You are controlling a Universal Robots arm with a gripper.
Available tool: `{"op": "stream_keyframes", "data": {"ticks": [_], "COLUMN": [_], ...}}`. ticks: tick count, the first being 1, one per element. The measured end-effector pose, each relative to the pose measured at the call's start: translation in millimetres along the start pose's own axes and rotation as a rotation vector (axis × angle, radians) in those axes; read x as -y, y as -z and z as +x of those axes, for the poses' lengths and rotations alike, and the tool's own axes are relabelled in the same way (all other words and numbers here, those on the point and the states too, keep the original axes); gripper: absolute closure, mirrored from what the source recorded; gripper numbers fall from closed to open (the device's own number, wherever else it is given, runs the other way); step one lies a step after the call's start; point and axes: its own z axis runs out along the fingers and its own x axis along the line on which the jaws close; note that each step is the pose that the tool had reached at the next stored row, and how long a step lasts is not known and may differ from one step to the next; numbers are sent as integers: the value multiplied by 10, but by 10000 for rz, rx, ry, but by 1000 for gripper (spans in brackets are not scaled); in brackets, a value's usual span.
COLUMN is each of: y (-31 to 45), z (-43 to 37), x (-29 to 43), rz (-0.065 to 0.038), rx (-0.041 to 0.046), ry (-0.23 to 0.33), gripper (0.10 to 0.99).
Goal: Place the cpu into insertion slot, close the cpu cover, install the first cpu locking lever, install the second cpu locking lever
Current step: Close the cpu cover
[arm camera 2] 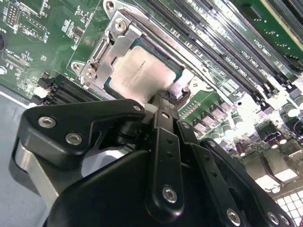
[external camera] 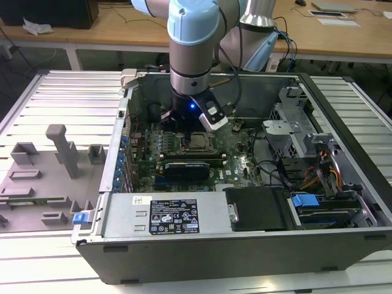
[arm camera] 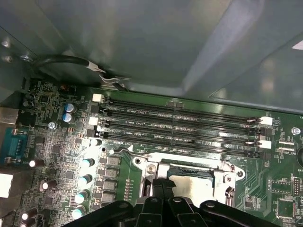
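Observation:
The cpu (arm camera 2: pixel 137 73), a square chip with a silver-grey top, lies in the insertion slot (external camera: pixel 197 141) on the green motherboard. The cpu cover (arm camera 2: pixel 111 49) lies flat around it, so the chip's top shows through the cut-out. My gripper (arm camera 2: pixel 160 97) is shut, with its narrow black fingertips together at the cover's near edge, beside the chip's corner. In the first wrist view the gripper (arm camera: pixel 162 184) stands just in front of the cpu (arm camera: pixel 191 182) and the cover (arm camera: pixel 189 166). A thin wire lever (arm camera: pixel 127 151) sticks out at the socket's side.
Several long black memory slots (arm camera: pixel 180 125) run beside the socket. A long black card (external camera: pixel 195 166) stands in the board near the socket. The case walls (external camera: pixel 125 116), a power supply (external camera: pixel 165 214) and drive bays (external camera: pixel 306 153) hem the board in. A grey fixture tray (external camera: pixel 49 177) sits outside the case.

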Motion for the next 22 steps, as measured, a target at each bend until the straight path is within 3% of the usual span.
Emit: {"op": "stream_keyframes", "data": {"ticks": [3, 7, 14, 18, 19, 22], "y": [78, 86, 85, 91, 103, 230], "z": [-3, -14, -241, -271, -272, -276], "x": [-12, -10, 40, 43, 41, 23], "rz": [-2, -3, -11, -2, 15, 290], "rx": [0, -1, -66, -101, -103, -137], "ry": [1, 3, -9, -13, -13, -9], "gripper": [980, 980, 980, 980, 980, 980]}}
